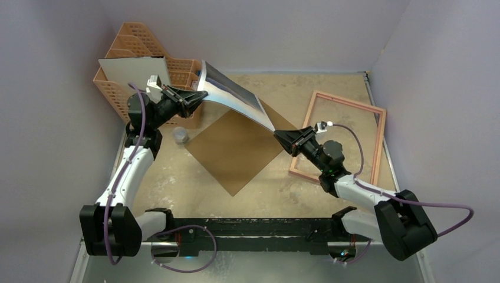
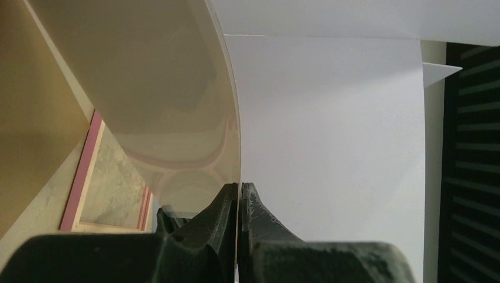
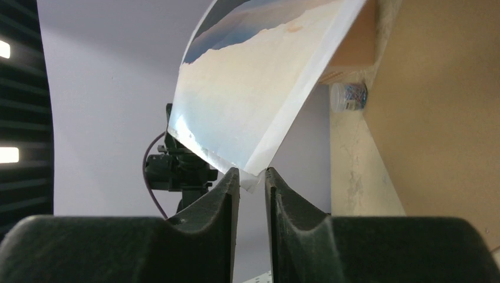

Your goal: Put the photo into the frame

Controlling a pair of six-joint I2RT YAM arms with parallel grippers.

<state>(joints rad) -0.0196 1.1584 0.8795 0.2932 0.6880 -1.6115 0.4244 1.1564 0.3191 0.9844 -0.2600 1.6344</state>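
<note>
The photo (image 1: pixel 236 97) is up in the air, slung like a hammock between the two arms, its glossy printed side showing from above. The left claw (image 2: pixel 240 187) is pinched hard together on one edge, fingertips flat against each other with only the sheet between them, so that end looks secure.

The right claw (image 3: pixel 252 173) is another story. Its jaws stand a little apart, and the opposite corner of the print just dips into the gap. It sits close to one finger, but as far as I can judge it isn't clamped. By the look of it, the whole sheet hangs on the left grip.

The frame (image 1: pixel 380 141) lies flat on the table (image 1: pixel 330 88), just beyond the right claw on its outer side, apart from the print. The brown backing board (image 1: pixel 236 159) lies on the table under the span between the claws.

Here's what this step wants, I'd say. The right claw should slide a touch deeper over that corner before it closes, so it bites paper and not just the tip. Then both arms should travel together towards the frame with the bow kept gentle. Pull apart too hard and the corner slips out; push together and the print creases. Bring it down level, corners lined up with the opening.
</note>
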